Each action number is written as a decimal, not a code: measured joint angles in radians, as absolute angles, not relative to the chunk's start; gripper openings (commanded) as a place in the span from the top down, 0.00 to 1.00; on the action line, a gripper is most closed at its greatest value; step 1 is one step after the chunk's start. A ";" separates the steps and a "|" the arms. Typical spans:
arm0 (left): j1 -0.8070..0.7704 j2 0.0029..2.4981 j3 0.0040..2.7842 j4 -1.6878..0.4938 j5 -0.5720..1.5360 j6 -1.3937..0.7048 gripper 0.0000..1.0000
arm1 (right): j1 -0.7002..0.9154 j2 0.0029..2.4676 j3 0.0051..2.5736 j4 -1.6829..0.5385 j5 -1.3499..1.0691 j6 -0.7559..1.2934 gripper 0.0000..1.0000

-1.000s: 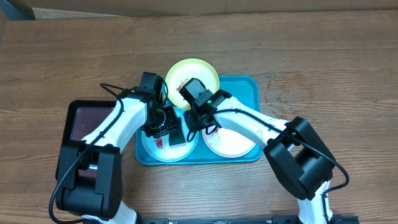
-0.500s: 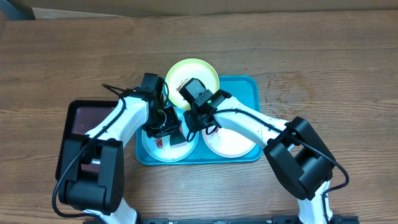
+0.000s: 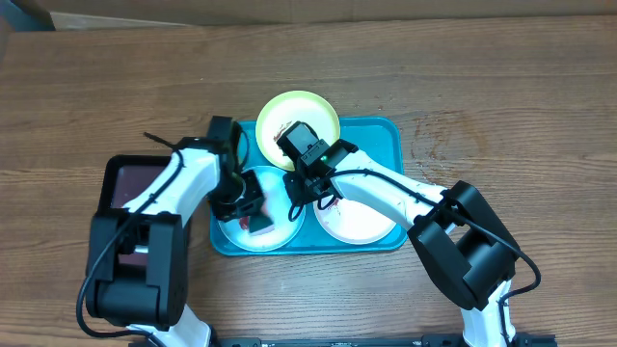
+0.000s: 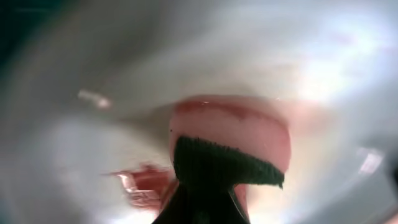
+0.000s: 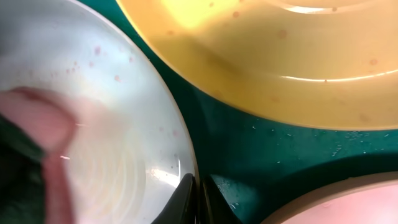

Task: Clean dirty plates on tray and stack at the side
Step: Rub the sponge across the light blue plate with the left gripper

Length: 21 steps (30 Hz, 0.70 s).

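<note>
While the blue plate (image 3: 280,234) lies in the left half of the tray (image 3: 386,135), the left gripper (image 3: 247,204) stands over its left part, clenched on a sponge (image 4: 230,134) pressed flat to it. Right gripper (image 5: 200,188): pinching that plate's right rim, apparently to steady it.

The left wrist view is all smear: the light blue plate (image 4: 93,149) is a pale haze and the sponge (image 4: 230,134) is soft-edged. In the right wrist view the yellow-green plate (image 5: 261,56) runs off the top. The white plate (image 5: 348,208) is a sliver at lower right, and the right gripper (image 5: 200,196) shows only its tips at the bottom edge.
</note>
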<state>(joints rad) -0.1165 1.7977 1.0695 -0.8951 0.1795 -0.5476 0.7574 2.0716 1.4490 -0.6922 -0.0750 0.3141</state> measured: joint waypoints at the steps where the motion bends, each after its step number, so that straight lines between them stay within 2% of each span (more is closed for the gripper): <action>1: -0.104 1.798 1.069 -0.910 0.152 -0.547 0.96 | 0.758 2.072 1.449 -0.691 -0.076 0.315 0.95; 7: -0.060 1.798 1.076 -0.948 -0.004 -0.547 0.96 | 0.759 2.072 1.449 -0.690 -0.079 0.314 0.95; 14: -0.057 1.807 1.166 -1.033 -0.088 -0.542 0.96 | 0.765 2.072 1.449 -0.686 -0.091 0.315 0.95; 17: -0.046 1.810 1.239 -1.069 -0.069 -0.516 0.96 | 0.762 2.072 1.449 -0.686 -0.081 0.314 0.95; 21: -0.032 1.810 1.303 -1.039 0.120 -0.412 0.96 | 0.758 2.072 1.449 -0.681 -0.074 0.317 0.96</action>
